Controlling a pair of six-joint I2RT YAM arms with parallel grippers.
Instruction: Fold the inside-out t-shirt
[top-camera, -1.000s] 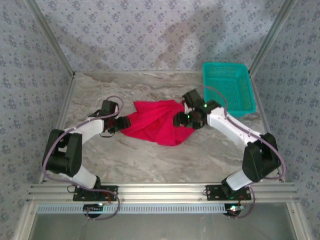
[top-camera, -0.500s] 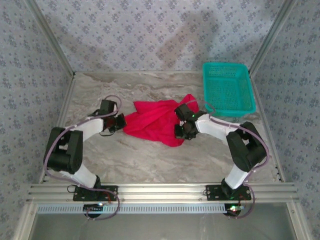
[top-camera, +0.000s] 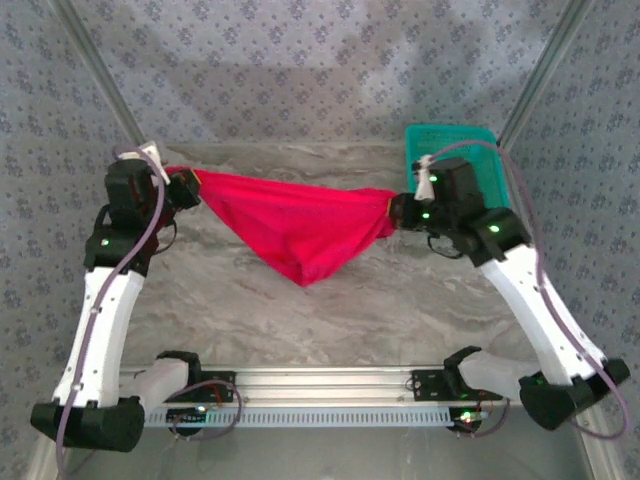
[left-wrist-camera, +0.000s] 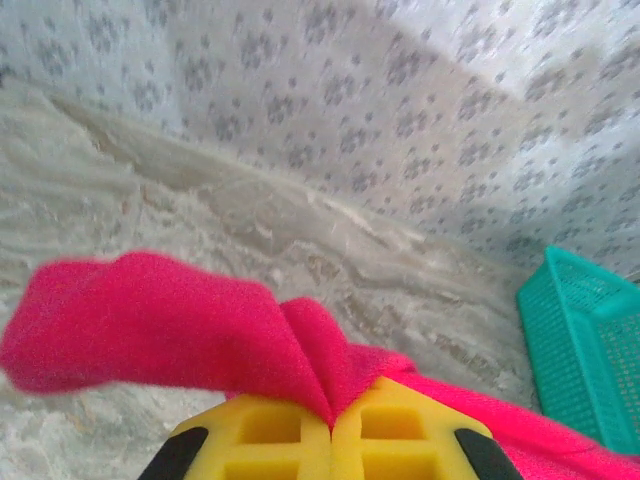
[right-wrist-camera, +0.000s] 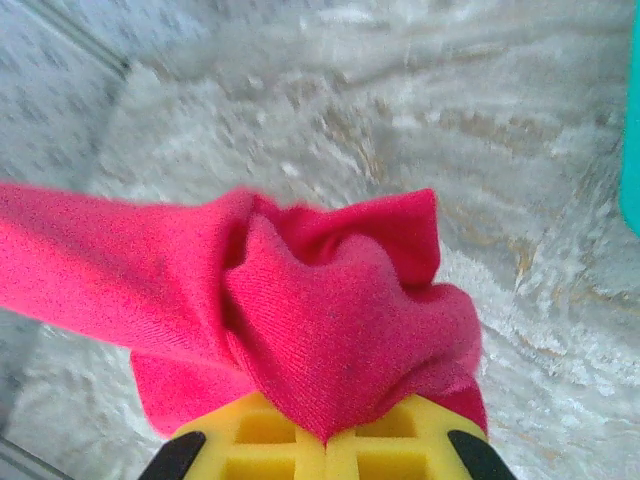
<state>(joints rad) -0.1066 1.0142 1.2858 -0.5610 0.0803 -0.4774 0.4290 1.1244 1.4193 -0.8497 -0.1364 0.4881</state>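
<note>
Left tool (top-camera: 192, 186) and right tool (top-camera: 392, 209) pinch t-shirt (top-camera: 300, 230) edges (seemingly airborne).

The t-shirt (top-camera: 295, 225) is soft, matt red cloth with a fine knitted weave that shows close up, and it is pinched in the smooth, matt yellow plastic fingers of the left gripper (left-wrist-camera: 331, 430) and the right gripper (right-wrist-camera: 325, 445). The table (top-camera: 330, 320) has a grey-beige, marble-like veined surface with a faint sheen, and the basket (top-camera: 450, 130) is teal plastic mesh, slightly glossy. The rail (top-camera: 320, 378) at the near edge is brushed silver metal; the walls (top-camera: 300, 70) are matt with a small printed pattern, cloth or paper I cannot tell.
</note>
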